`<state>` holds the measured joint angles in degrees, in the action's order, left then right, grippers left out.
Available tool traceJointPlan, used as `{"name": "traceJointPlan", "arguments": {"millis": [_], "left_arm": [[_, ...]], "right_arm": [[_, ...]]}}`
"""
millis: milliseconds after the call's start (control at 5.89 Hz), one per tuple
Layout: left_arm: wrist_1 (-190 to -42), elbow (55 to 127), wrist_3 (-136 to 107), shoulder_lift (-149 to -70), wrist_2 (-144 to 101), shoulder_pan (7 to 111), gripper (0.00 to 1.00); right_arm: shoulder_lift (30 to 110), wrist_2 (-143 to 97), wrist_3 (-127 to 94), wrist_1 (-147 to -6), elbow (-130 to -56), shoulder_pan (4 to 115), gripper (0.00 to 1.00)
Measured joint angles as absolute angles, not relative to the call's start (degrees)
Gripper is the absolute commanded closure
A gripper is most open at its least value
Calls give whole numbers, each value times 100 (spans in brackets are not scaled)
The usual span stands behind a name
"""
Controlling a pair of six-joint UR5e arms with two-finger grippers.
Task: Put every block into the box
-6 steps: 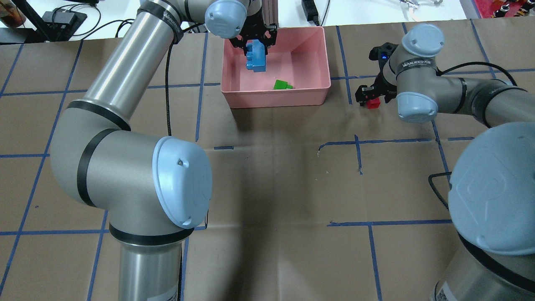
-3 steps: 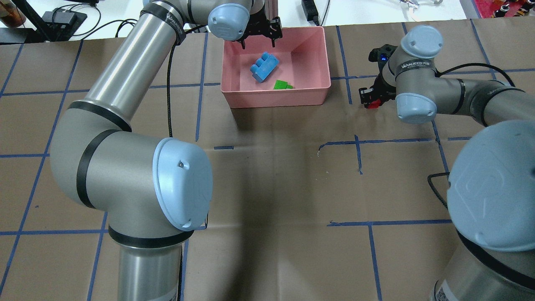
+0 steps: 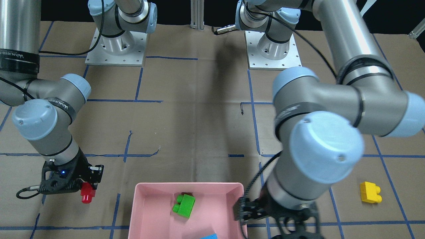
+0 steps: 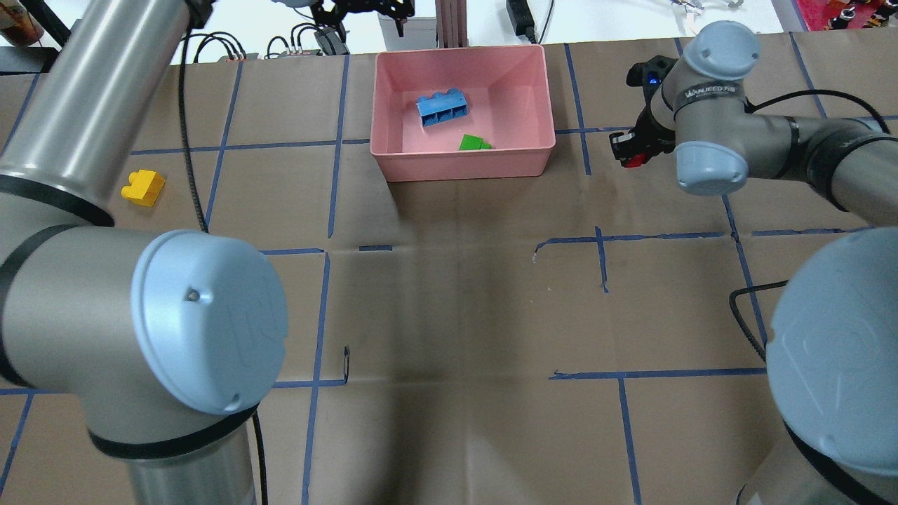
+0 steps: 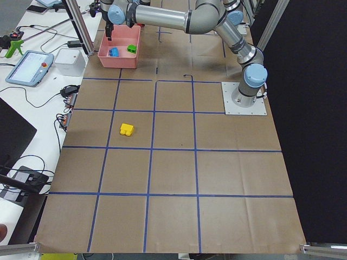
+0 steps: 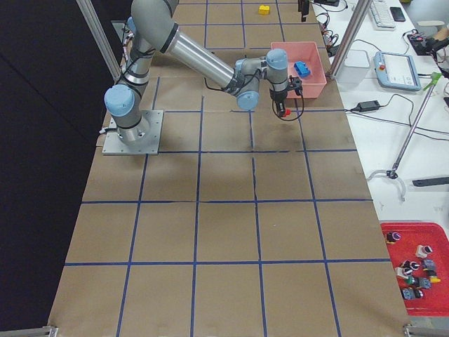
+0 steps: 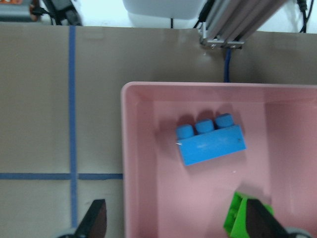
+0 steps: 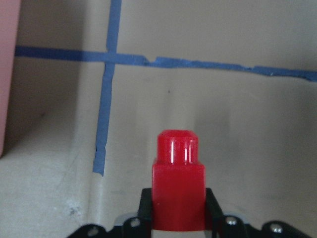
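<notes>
We dropped blue block into box beside green block; left gripper withdrew, fingers apart. Right gripper clamped on red block, lifted just right of box. Yellow block far left: two remain.

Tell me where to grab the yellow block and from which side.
I'd grip the yellow block by its squared body, coming straight down from above with the open left pincer and closing on its flat sides, clear of the stud. It lies alone on the table on that arm's side.
</notes>
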<state>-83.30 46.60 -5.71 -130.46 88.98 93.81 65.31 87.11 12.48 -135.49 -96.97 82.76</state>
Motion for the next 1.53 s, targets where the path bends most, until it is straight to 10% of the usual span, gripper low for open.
{"name": "traceJointPlan", "arguments": {"millis": [679, 849, 1019, 1528], "left_arm": [[-8380, 6242, 1817, -12027, 8804, 6969, 2], [-8381, 6300, 2571, -12093, 8802, 6454, 4], [-8340, 6340, 3156, -12288, 8808, 6169, 5], [-7417, 6570, 4149, -13327, 8625, 6076, 5]], "right_arm": [[6292, 7558, 1958, -13945, -8445, 9521, 95], [5716, 7424, 2163, -14637, -8088, 9846, 80], [5383, 7403, 2385, -14904, -7790, 10009, 1], [5361, 7535, 2508, -14362, -7610, 10066, 0]]}}
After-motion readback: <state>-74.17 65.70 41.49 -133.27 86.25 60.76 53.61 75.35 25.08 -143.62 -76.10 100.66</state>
